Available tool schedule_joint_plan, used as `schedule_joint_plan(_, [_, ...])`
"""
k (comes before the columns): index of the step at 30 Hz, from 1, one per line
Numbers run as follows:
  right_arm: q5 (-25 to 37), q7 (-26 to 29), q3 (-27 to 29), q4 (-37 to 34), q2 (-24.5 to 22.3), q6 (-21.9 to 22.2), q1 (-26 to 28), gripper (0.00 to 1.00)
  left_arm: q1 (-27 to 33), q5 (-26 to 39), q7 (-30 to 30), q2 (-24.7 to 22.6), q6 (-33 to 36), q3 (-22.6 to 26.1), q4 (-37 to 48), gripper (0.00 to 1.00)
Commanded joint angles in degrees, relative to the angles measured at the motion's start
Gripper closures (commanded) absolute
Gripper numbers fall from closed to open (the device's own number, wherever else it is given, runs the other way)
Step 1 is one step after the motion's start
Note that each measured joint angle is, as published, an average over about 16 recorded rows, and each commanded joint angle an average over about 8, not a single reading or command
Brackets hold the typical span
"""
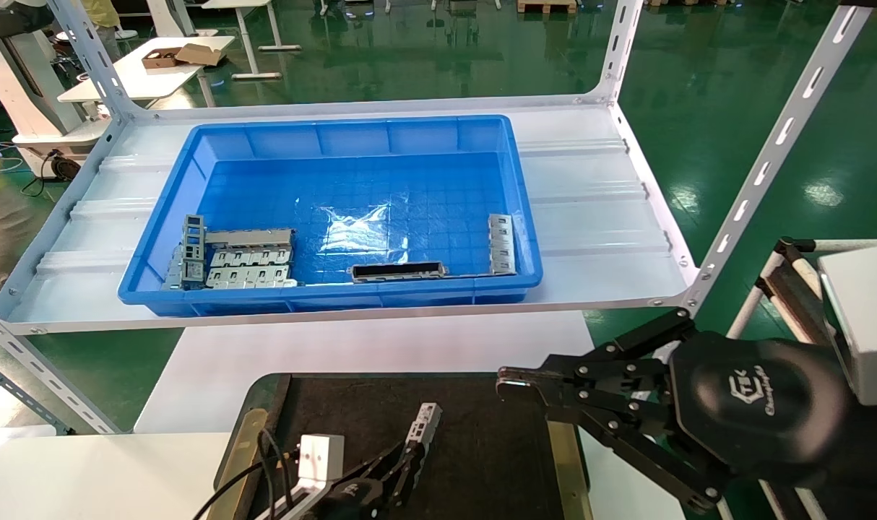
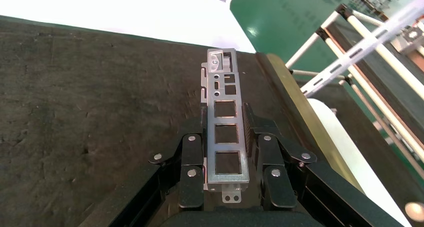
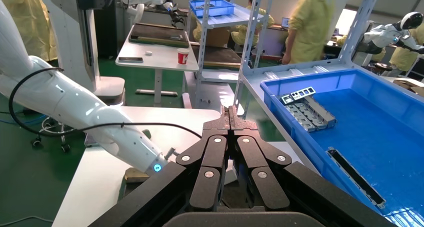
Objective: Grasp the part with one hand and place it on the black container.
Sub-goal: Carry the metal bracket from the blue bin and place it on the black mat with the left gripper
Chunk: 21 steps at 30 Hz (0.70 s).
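While the right gripper [image 1: 514, 383] sits closed and empty off to the side, the left gripper [image 2: 226, 152] has its fingers [image 2: 192, 162] clamped on the part [image 2: 226, 132], long axis pointing straight out over the black container [image 1: 482, 448].

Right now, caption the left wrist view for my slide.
Left gripper shut on the part above the black container.

Bright overhead light flooded the scene. Glare streaked the glossy green floor [image 1: 438, 65] and the blue bin's [image 1: 337, 209] bottom. The tray [image 2: 75, 112] stayed matte. A passer-by at the head view's left edge blurred.
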State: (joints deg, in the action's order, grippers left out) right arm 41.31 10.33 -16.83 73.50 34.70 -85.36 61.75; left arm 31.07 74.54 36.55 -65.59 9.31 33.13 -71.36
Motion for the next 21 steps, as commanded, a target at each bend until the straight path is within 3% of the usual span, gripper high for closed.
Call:
schedule_joint_plan(1, [0.0, 0.0, -0.01, 0.0, 0.0, 0.0, 0.0, 1.0, 0.52, 0.61, 1.04, -1.1, -1.78, 0.87, 1.06, 1.0])
schedule_joint_plan(21, [-0.05, -0.04, -0.07, 0.0, -0.03, 0.03, 0.02, 1.0, 5.68, 0.39, 4.63, -6.66, -11.11, 6.8, 11.84, 1.0])
